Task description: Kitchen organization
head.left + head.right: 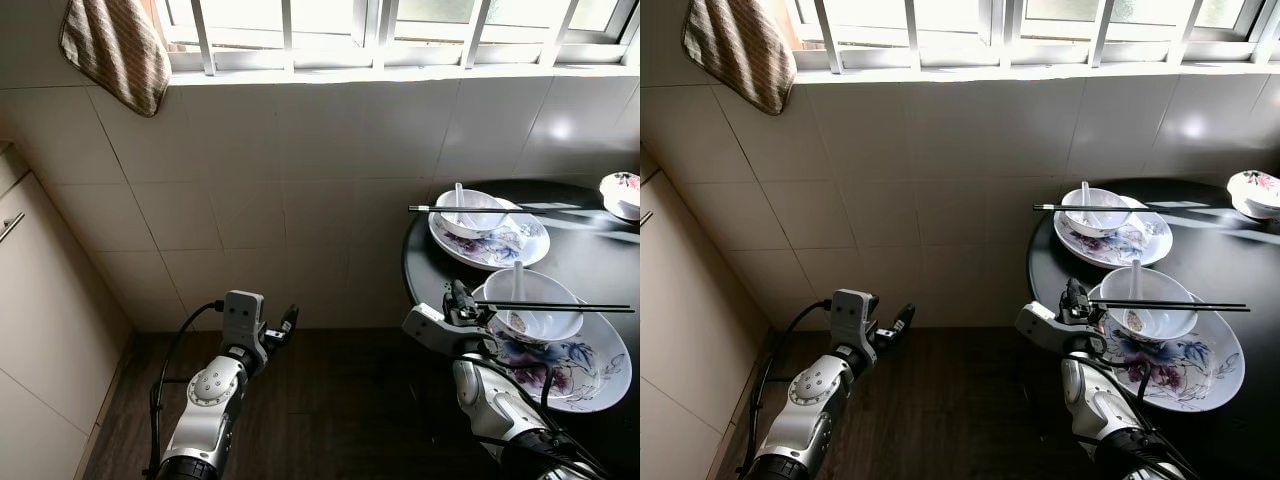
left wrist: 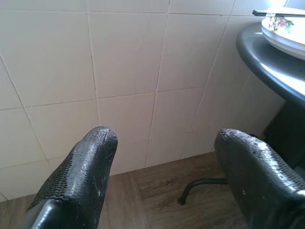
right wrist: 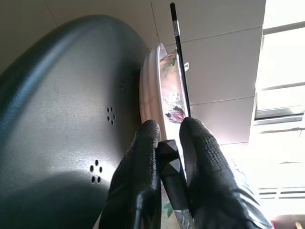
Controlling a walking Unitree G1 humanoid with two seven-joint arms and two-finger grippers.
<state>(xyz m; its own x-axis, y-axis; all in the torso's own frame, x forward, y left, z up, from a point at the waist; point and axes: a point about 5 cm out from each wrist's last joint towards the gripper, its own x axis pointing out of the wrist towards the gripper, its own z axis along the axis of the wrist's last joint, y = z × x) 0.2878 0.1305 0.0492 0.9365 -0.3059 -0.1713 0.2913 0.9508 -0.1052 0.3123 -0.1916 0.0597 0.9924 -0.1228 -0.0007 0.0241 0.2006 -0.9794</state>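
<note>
- The right gripper (image 3: 167, 143) is seen at the near left rim of the round black table (image 1: 590, 255), its fingers (image 3: 138, 167) pinched on the near end of a pair of chopsticks (image 1: 555, 307).
- In the right wrist view, the grasp is shown close up: the dark sticks end between the two pads and run toward the bottom of the picture. From the head views the grip itself can also be made out.
- The chopsticks are laid across a white bowl (image 1: 530, 300) holding a spoon; their long axis runs left to right, the tips pointing right.
- That bowl sits on the near plate (image 1: 580, 375).
- The left gripper (image 1: 285, 325) is held over the dark floor, left of the table, fingers spread wide with nothing between them. The left wrist view shows tiled wall and the table edge.
- Farther back, a second plate (image 1: 500, 245) carries a bowl, spoon and another pair of chopsticks (image 1: 480, 209), also lying left to right.
- A striped towel (image 1: 115, 50) hangs at the far left by the window.
- No writing can be read.
</note>
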